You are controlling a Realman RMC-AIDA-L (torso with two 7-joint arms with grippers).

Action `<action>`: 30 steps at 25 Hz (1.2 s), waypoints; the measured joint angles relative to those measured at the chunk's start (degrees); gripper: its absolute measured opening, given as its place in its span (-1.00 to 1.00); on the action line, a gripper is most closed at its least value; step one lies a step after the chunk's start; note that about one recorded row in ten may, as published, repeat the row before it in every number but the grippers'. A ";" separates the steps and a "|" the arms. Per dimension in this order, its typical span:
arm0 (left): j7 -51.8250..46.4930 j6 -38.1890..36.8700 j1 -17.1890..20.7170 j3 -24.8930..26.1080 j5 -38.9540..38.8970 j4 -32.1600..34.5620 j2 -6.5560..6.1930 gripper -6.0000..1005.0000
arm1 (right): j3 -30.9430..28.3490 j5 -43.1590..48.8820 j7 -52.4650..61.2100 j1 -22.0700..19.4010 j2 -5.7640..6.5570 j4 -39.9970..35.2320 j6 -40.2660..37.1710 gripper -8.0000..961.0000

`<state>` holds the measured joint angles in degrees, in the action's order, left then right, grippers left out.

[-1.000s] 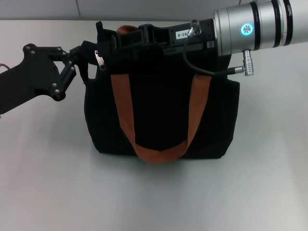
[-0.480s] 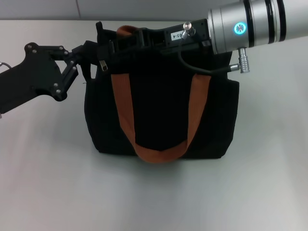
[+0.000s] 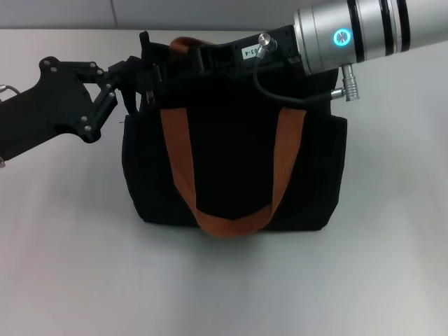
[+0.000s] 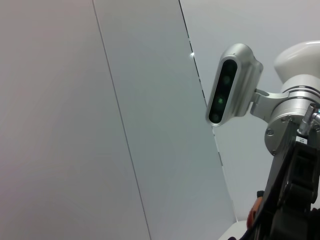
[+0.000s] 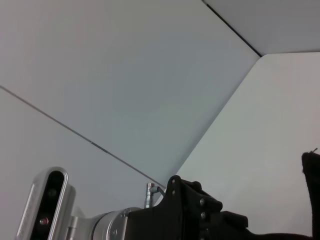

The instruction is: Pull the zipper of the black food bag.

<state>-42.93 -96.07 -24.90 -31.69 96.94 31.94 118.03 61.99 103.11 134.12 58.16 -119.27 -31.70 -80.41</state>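
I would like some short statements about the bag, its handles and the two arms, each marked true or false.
1. The black food bag stands upright on the table. True.
2. The bag's strap handles are blue. False: they are orange-brown.
3. The left pincer is at the bag's top corner on the robot's left side. True.
4. The right pincer rests on the table in front of the bag. False: it is at the bag's top edge.
5. The bag lies flat on its side. False: it stands upright.
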 joint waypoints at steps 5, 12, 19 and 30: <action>-0.13 -0.07 -0.28 -0.08 0.00 0.02 0.00 -0.93 | 1.17 0.01 0.01 0.58 -0.02 -0.03 0.27 -0.05; -0.51 -0.08 -0.90 -0.16 0.00 0.05 0.04 -0.92 | 1.50 0.07 -0.20 0.66 -0.06 -0.12 0.53 -0.06; -0.54 -0.07 -0.94 0.07 0.00 -0.02 -0.07 -0.92 | 1.47 1.31 -0.19 0.64 0.00 -0.75 0.79 -0.07; -0.75 -0.40 -0.90 -0.01 -0.01 -0.07 0.00 -0.92 | 1.46 2.36 -0.03 0.94 0.00 -1.00 1.50 -0.47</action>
<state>-43.68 -96.47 -25.81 -31.70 96.93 31.87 118.03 63.45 105.47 134.10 59.10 -119.27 -32.70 -78.91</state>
